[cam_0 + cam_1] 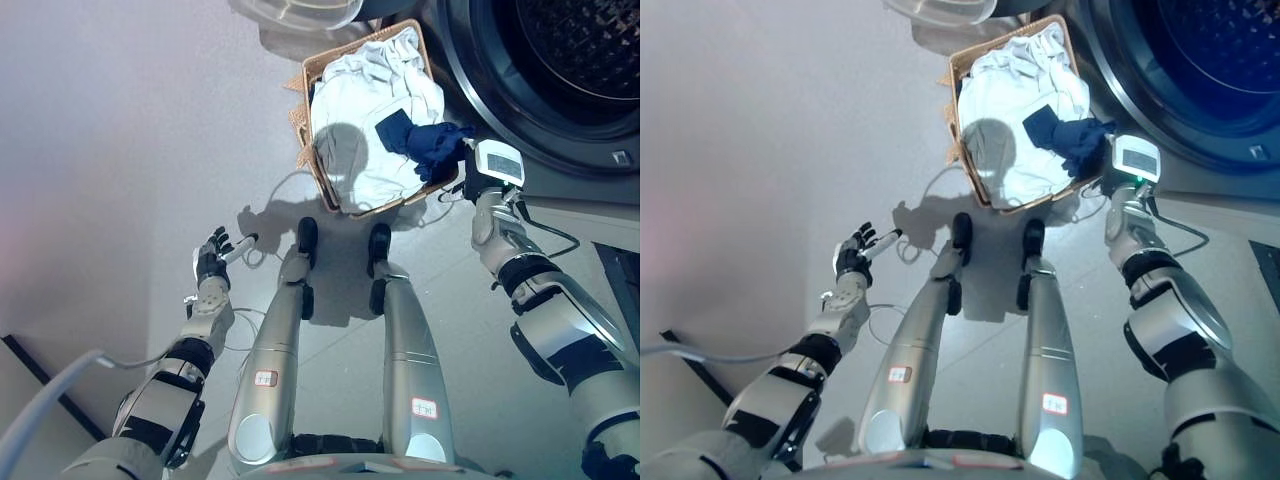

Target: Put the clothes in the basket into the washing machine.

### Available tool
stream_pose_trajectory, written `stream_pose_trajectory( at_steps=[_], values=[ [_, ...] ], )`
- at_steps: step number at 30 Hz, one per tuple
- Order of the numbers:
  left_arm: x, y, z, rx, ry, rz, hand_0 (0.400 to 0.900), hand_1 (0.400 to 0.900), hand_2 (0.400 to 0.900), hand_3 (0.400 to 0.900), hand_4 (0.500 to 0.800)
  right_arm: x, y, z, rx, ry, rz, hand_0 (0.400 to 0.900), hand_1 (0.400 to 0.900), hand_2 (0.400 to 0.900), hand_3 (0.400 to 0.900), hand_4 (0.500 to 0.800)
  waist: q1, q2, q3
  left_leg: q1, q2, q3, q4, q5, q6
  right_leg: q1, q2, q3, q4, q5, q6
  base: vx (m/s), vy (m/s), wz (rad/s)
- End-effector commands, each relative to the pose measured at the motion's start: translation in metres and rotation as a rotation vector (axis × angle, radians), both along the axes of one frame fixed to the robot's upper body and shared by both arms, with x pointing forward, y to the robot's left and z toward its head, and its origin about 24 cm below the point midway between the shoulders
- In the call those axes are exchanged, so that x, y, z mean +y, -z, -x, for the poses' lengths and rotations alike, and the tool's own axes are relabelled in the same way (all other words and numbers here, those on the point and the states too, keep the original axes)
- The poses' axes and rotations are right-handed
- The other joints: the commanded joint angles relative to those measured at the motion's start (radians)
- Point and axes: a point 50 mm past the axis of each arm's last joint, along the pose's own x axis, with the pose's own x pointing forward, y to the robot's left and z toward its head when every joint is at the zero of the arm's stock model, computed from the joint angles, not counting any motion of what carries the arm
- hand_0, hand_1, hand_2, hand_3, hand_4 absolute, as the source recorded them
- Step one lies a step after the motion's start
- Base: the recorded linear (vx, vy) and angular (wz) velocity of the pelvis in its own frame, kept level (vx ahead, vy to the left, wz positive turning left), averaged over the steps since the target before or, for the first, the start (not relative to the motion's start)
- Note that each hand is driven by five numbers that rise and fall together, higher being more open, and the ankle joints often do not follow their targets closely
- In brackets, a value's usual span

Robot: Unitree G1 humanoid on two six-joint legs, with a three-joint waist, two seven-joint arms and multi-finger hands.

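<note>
Your wicker basket (322, 150) sits upper centre of the frame on the floor (120, 150), stuffed with white clothes (370, 120) and a dark blue garment (425, 140). The washing machine (560, 70) drum gapes upper right. Your right hand (468, 162) is buried in the blue garment, so I can't tell about its fingers. Left hand (212, 258), lower left, hangs with fingers loosely spread, holding nothing.

Bright overhead light – round shadow falls on the white clothes (370, 140)
</note>
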Motion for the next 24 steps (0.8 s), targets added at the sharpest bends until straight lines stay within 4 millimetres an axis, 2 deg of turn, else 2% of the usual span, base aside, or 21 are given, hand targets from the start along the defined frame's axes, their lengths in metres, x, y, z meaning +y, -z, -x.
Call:
stream_pose_trajectory(
  at_steps=[1,8,11,15,19,24],
  values=[
    [0.016,0.001,0.013,-0.045,-0.071,-0.046,0.900,0.900,0.900,0.900,0.800,0.000,-0.035,-0.001,-0.202,-0.023,0.120,0.900,0.900,0.900,0.900,0.800,0.017,0.029,-0.035,-0.127,-0.030,0.035,0.155,-0.132,0.007,-0.097,0.017,0.049,0.051,-0.022,0.044,-0.02,0.049,0.04],
    [0.010,-0.006,0.010,-0.088,-0.048,-0.054,0.900,0.900,0.900,0.900,0.800,0.007,-0.054,-0.006,-0.248,-0.039,0.186,0.900,0.900,0.900,0.900,0.800,0.028,0.025,-0.035,-0.165,-0.040,0.026,0.179,-0.138,0.009,-0.131,0.009,0.047,0.077,-0.031,0.046,-0.01,0.027,0.07],
    [0.008,-0.008,0.011,-0.103,-0.042,-0.036,0.900,0.900,0.900,0.900,0.800,0.007,-0.061,-0.007,-0.261,-0.054,0.196,0.900,0.900,0.900,0.900,0.800,0.035,0.021,-0.035,-0.237,-0.050,0.026,0.284,-0.174,0.017,-0.200,-0.004,0.053,0.188,-0.071,0.037,-0.03,0.025,0.09],
    [0.005,-0.004,0.013,-0.086,-0.031,-0.024,0.900,0.900,0.900,0.900,0.800,0.007,-0.060,-0.008,-0.237,-0.056,0.158,0.900,0.900,0.900,0.900,0.800,0.039,0.020,-0.035,-0.297,-0.056,0.025,0.374,-0.204,0.023,-0.258,-0.011,0.060,0.278,-0.103,0.026,-0.03,0.020,0.08],
    [0.000,-0.006,0.011,-0.096,-0.019,0.000,0.900,0.900,0.900,0.900,0.800,-0.006,-0.056,-0.007,-0.182,0.012,0.160,0.900,0.900,0.900,0.900,0.800,0.046,0.025,-0.035,-0.400,-0.075,0.024,0.502,-0.238,0.026,-0.359,-0.027,0.060,0.411,-0.155,0.015,-0.05,0.000,0.19],
    [-0.003,-0.010,0.011,-0.126,0.006,0.011,0.900,0.900,0.900,0.900,0.800,-0.027,-0.066,-0.003,-0.173,0.085,0.211,0.900,0.900,0.900,0.900,0.800,0.062,0.038,-0.035,-0.492,-0.087,0.033,0.593,-0.262,0.029,-0.457,-0.033,0.066,0.508,-0.185,0.008,-0.03,0.000,0.11]
  ],
)
